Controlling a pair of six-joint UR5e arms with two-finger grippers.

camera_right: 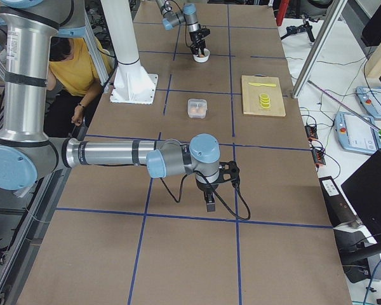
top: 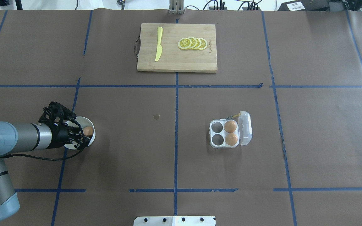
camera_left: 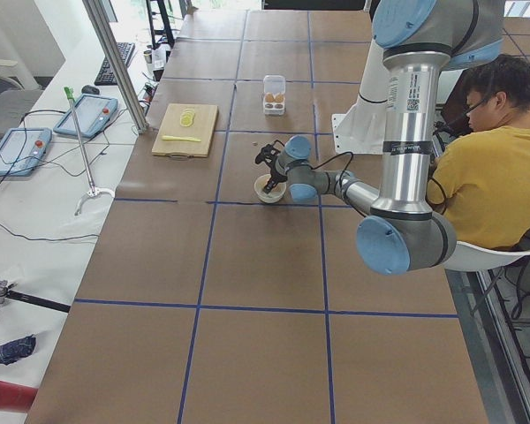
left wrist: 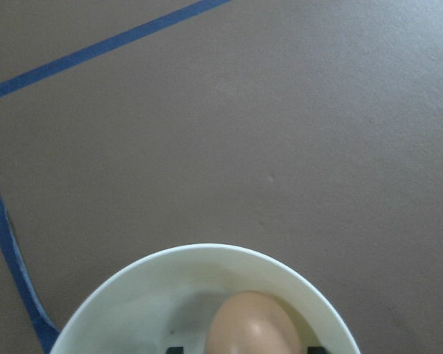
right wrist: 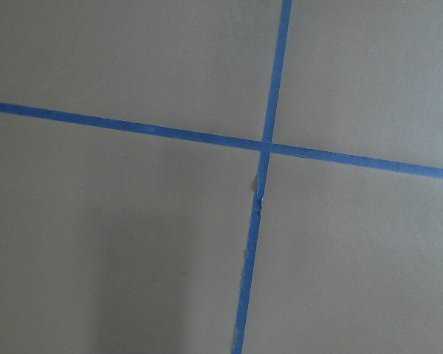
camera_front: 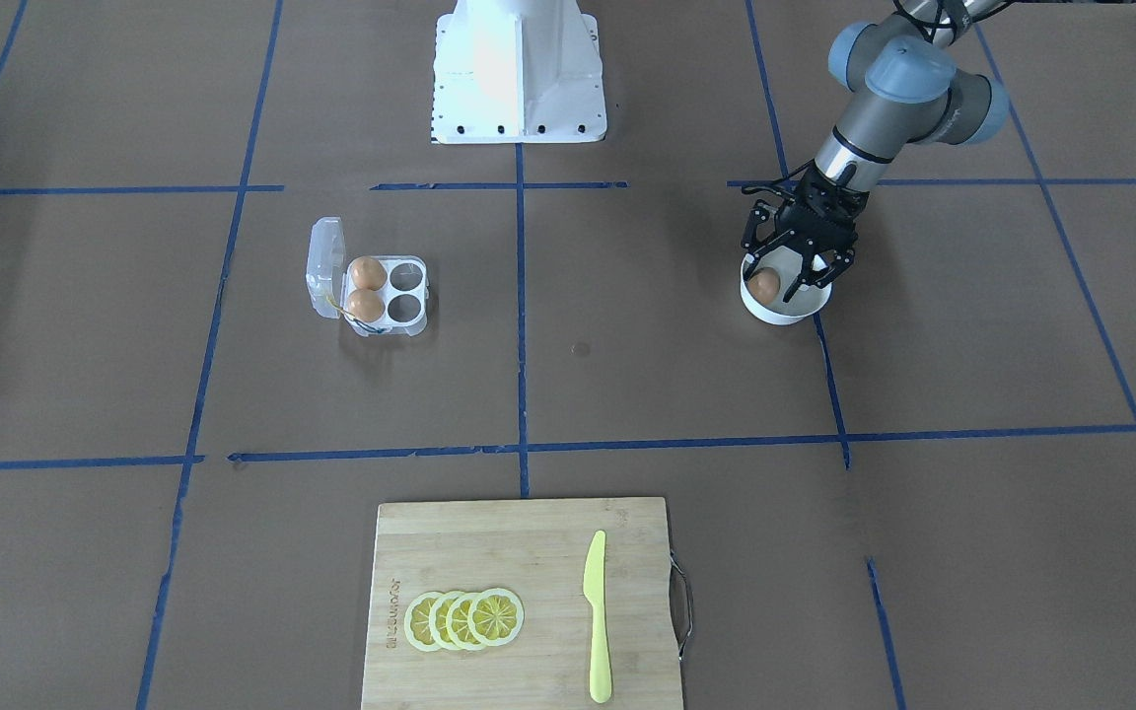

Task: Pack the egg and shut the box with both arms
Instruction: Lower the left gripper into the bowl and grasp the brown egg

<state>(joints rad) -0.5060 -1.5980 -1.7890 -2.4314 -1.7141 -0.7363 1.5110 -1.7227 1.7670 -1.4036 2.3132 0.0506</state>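
Note:
The egg (camera_front: pixel 763 286) lies in a round white bowl (camera_front: pixel 785 314), and it also shows in the left wrist view (left wrist: pixel 255 324). My left gripper (camera_front: pixel 782 279) reaches down into the bowl, open, with a finger on each side of the egg. The box (camera_front: pixel 406 308) is a clear four-cell carton with its lid open. It holds two brown eggs (camera_front: pixel 366 288) in the cells by the hinge, and the other two cells are empty. My right gripper (camera_right: pixel 211 202) hangs over bare table far from the box, and it is open.
A wooden cutting board (camera_front: pixel 450 552) with lemon slices (camera_front: pixel 464 619) and a yellow knife (camera_front: pixel 596 616) lies at the table's far edge. The white pedestal (camera_front: pixel 519 74) stands at the robot's base. A person in yellow (camera_left: pixel 495 168) sits beside the table.

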